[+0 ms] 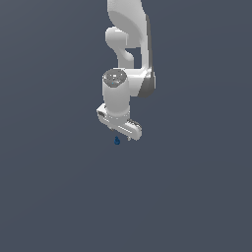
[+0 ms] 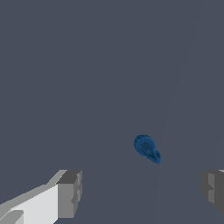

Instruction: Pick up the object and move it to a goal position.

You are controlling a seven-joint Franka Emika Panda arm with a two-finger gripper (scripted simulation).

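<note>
The object (image 1: 117, 141) is a tiny dark blue blocky lump on the flat grey surface, just below the white gripper (image 1: 121, 134) in the exterior view. In the wrist view the object (image 2: 146, 148) lies on the ground beyond the two grey fingertips (image 2: 70, 194), between them but nearer the far-side finger. The gripper (image 2: 142, 192) is open and empty, with a wide gap between its jaws. It hangs above the object and does not touch it.
The white arm (image 1: 129, 44) comes down from the top of the exterior view. The plain grey floor (image 1: 59, 187) spreads all around. Nothing else shows.
</note>
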